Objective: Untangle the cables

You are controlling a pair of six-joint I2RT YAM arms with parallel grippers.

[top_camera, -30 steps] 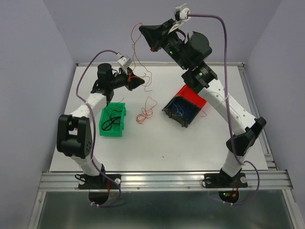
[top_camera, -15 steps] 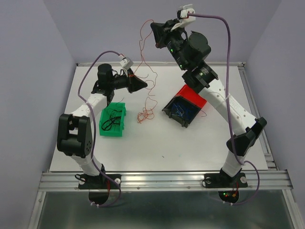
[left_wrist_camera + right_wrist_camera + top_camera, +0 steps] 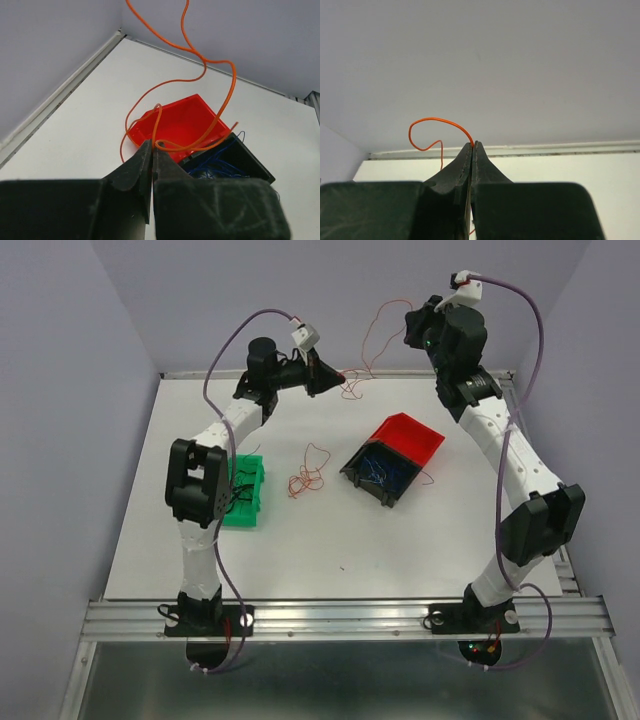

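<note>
My left gripper (image 3: 337, 376) is raised over the table's back edge and shut on a thin red cable (image 3: 352, 388). In the left wrist view the cable (image 3: 200, 80) loops up from the closed tips (image 3: 152, 145). My right gripper (image 3: 408, 324) is high at the back right, shut on the same cable's other end. In the right wrist view a red loop (image 3: 427, 120) comes out of the closed tips (image 3: 472, 144). The cable hangs slack between the two grippers. A second curly red cable (image 3: 305, 476) lies on the table's middle.
A green bin (image 3: 242, 508) holding black cables stands at the left, beside the left arm. A red and black bin (image 3: 405, 438) holding blue cables (image 3: 220, 165) stands right of centre. The back wall is close behind both grippers.
Both grippers have swung right, the left one also rising toward the back. The red cable now spans between them; one red cable stays on the table.
</note>
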